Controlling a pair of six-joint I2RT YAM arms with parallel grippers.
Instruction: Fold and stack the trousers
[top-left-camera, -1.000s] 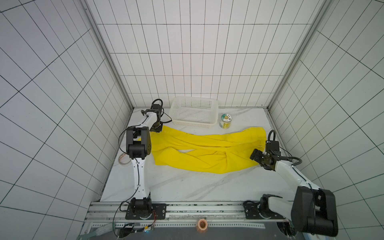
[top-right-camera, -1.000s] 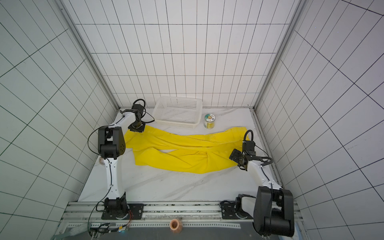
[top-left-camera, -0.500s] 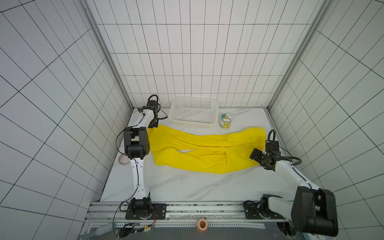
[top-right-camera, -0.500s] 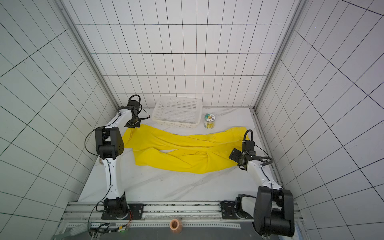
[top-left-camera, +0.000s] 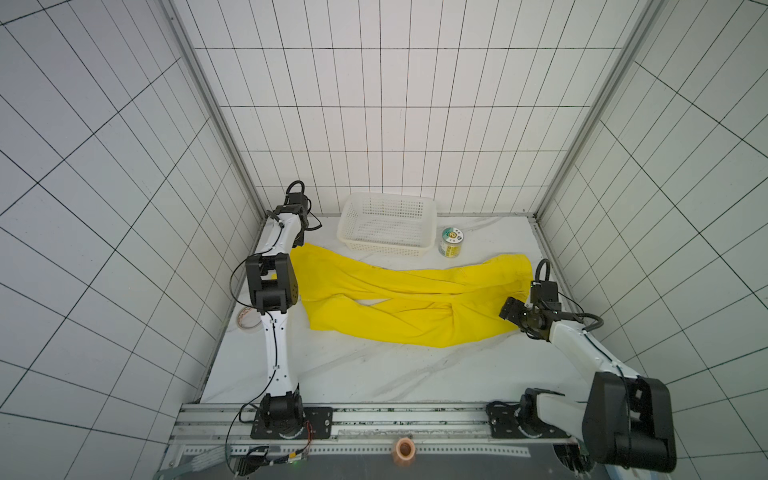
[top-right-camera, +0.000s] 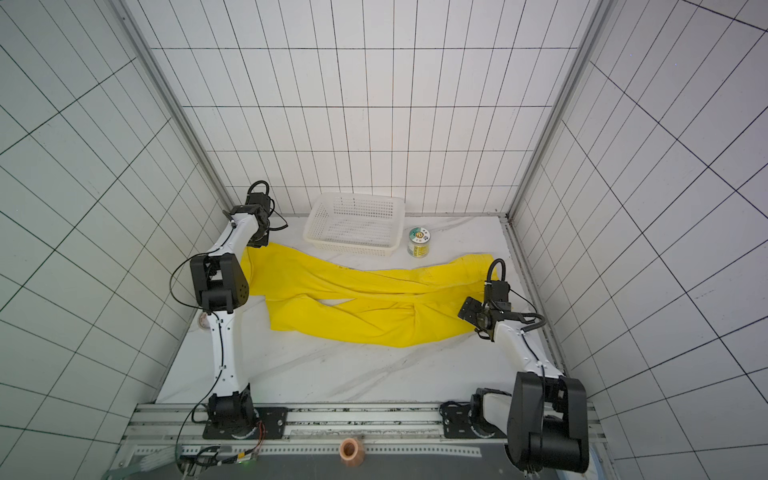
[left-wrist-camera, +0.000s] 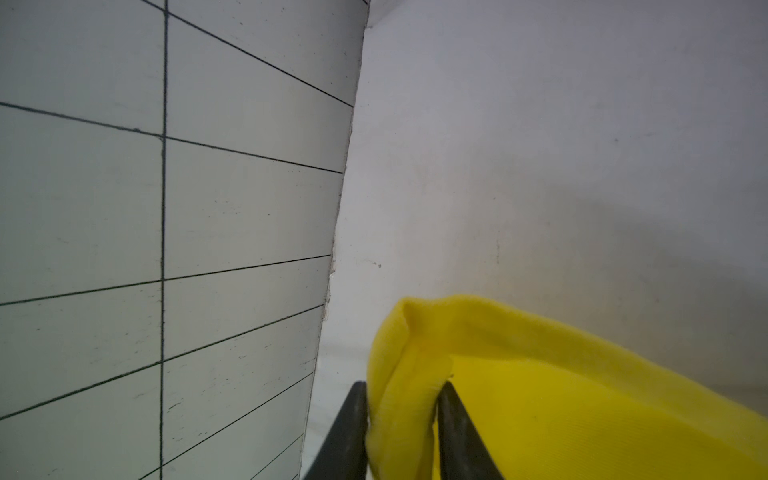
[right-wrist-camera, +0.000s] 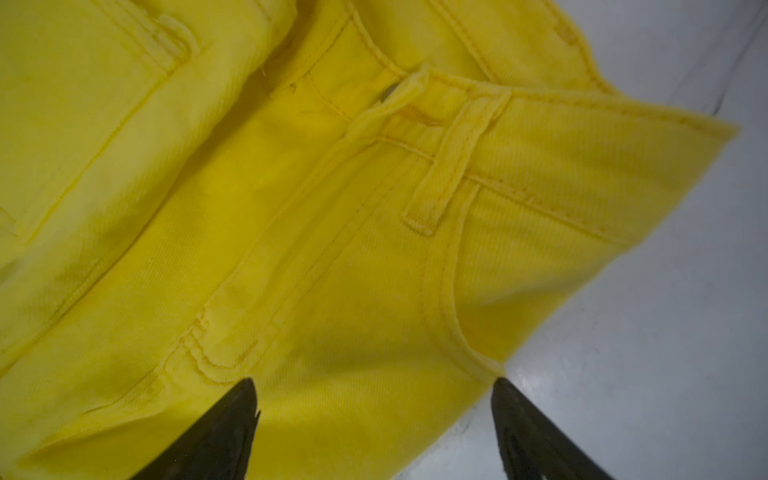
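Yellow trousers (top-left-camera: 415, 307) lie spread but rumpled across mid-bench (top-left-camera: 353, 365), legs crossing. The waist end is twd the right arm and the leg ends twd the left arm, just in front of the white basket (top-left-camera: 386, 249) and a small can (top-left-camera: 451, 245). At the far left corner nr the wall, left gripper (left-wrist-camera: 401, 415) has its jaws pinching a bunched fold of leg-hem cloth, raised slightly off the bench. The right gripper (right-wrist-camera: 376, 399) is over the waist area by the front pocket, waist button (right-wrist-camera: 390, 89) beyond it, jaws spread wide and not closed on the cloth; contact w/ fabric cannot be told.
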